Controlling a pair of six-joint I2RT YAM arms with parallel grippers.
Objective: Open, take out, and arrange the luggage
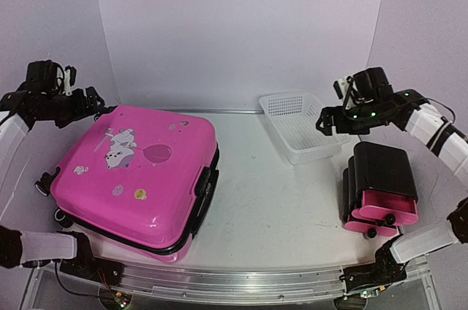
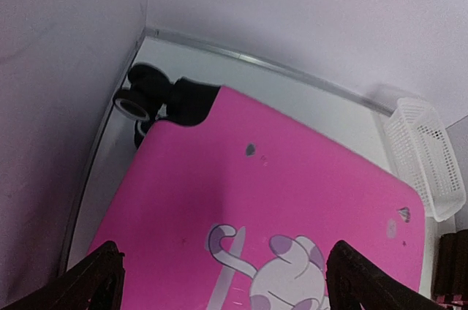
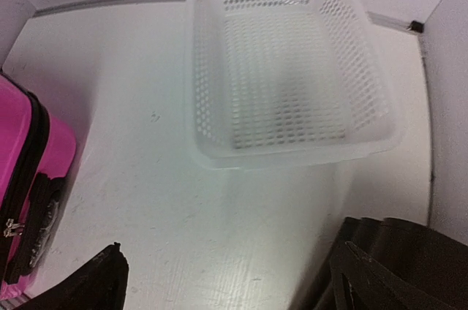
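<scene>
Gaping wide and empty, the left gripper [image 2: 225, 275] hovers above the far, wheeled end of the luggage [image 1: 139, 171]. The right gripper [image 3: 230, 275], equally spread, hangs near the basket [image 3: 289, 69]. The luggage lies shut on the table's [image 1: 278, 200] left. Approach its zipper band [image 1: 207, 187] low and pinch squarely.

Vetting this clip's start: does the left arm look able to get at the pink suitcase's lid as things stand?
Probably yes. The left gripper hangs open above the far left part of the luggage, which lies closed and flat, and the left wrist view shows nothing lying between them.
</scene>
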